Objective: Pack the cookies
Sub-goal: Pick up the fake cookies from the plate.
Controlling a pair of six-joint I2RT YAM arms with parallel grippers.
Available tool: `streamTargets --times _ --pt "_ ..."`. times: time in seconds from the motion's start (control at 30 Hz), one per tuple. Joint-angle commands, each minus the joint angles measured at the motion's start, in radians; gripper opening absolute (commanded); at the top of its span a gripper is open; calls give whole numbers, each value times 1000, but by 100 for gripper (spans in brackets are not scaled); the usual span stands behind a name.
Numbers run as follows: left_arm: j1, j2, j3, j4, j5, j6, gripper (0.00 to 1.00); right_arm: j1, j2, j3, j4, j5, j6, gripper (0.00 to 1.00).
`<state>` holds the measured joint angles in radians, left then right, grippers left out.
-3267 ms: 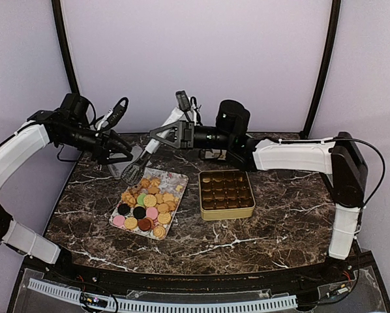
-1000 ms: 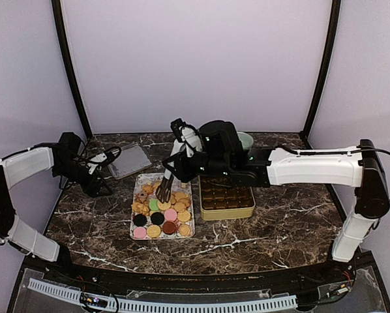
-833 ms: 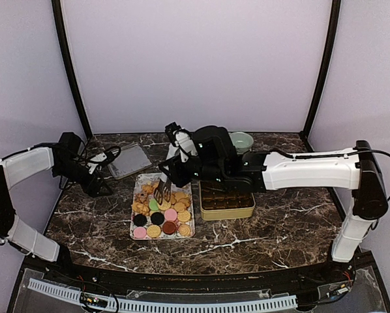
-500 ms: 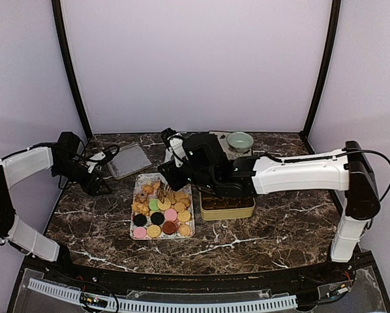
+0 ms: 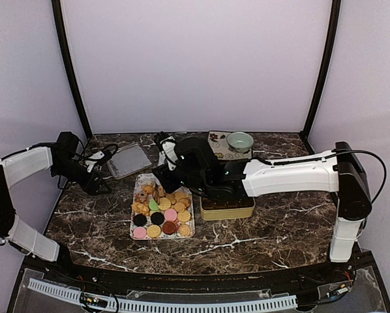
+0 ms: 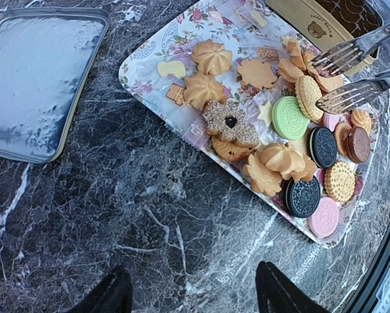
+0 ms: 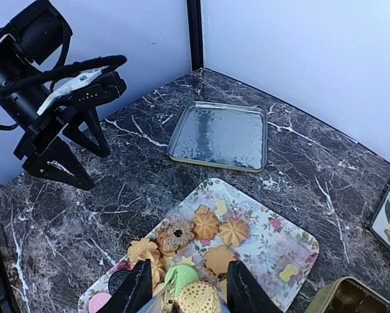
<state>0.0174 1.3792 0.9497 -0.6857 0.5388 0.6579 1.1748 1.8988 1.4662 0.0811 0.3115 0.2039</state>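
Note:
The cookies (image 5: 161, 210) lie on a flowery tray (image 5: 143, 179): tan shaped ones, with pink, green and dark discs. They also show in the left wrist view (image 6: 273, 124) and the right wrist view (image 7: 208, 244). My right gripper (image 5: 165, 171) is shut on metal tongs (image 6: 351, 75). The tongs' forked tips stand apart, low over the tan cookies at the tray's far side. My left gripper (image 6: 195, 297) is open and empty, low over the marble left of the tray. The gold tin (image 5: 229, 207) sits right of the tray, partly hidden by my right arm.
A silver lid (image 5: 128, 160) lies at the back left, also in the left wrist view (image 6: 38, 78). A small green bowl (image 5: 239, 140) stands on a flowered plate (image 5: 218, 145) at the back. The cage's black posts stand at the back corners.
My right arm has come down over the tray, bringing the tongs down among the cookies. Over the last second my left arm has stayed still.

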Motion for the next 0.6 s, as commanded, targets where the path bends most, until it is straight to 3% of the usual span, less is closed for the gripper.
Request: streamTargets --times 0.0,0.57 --pt "7 -25 25 -2 21 -26 67 18 -3 52 49 13 -13 38" --pt "9 -27 29 -17 7 -14 66 140 -168 -126 -59 67 35 38"
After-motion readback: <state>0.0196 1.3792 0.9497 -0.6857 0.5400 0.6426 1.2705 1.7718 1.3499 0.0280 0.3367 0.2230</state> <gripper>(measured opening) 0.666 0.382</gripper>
